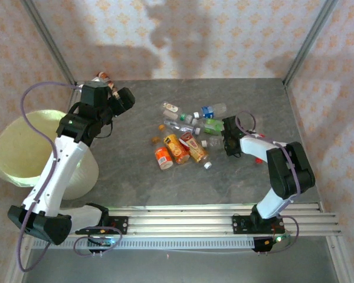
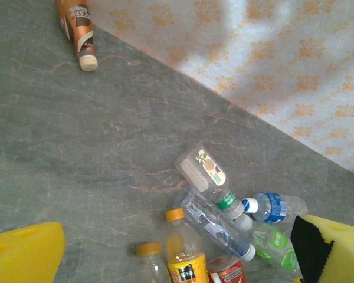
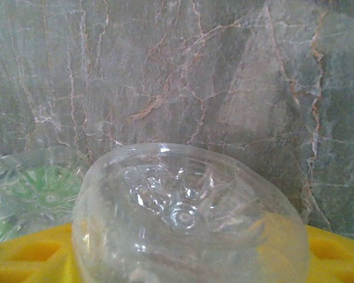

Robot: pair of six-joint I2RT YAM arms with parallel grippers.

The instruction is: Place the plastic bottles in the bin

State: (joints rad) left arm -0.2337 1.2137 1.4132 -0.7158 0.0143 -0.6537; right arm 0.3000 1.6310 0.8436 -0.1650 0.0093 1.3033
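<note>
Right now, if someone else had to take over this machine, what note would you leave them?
Left claw: open, holding nothing, over the table, far left.
Right claw: closing on a clear bottle at the heap's right edge.
Plastic bottles: heaped mid-table; one brown-labelled bottle lies apart in the far left corner.
Bin: beside the table's left edge; no bottle visibly inside.
Done: nothing binned that I can see. Left: carry every bottle over.

Small clear plastic bottles (image 1: 177, 147) clustered on their sides mid-surface, labels orange, red, green, blue. Brown-labelled bottle (image 2: 76, 26) alone at the far left corner. Clear moulded-base bottle (image 3: 183, 218) end-on. Large round pale yellow-green plastic bin (image 1: 15, 132) upright beyond the left edge.
</note>
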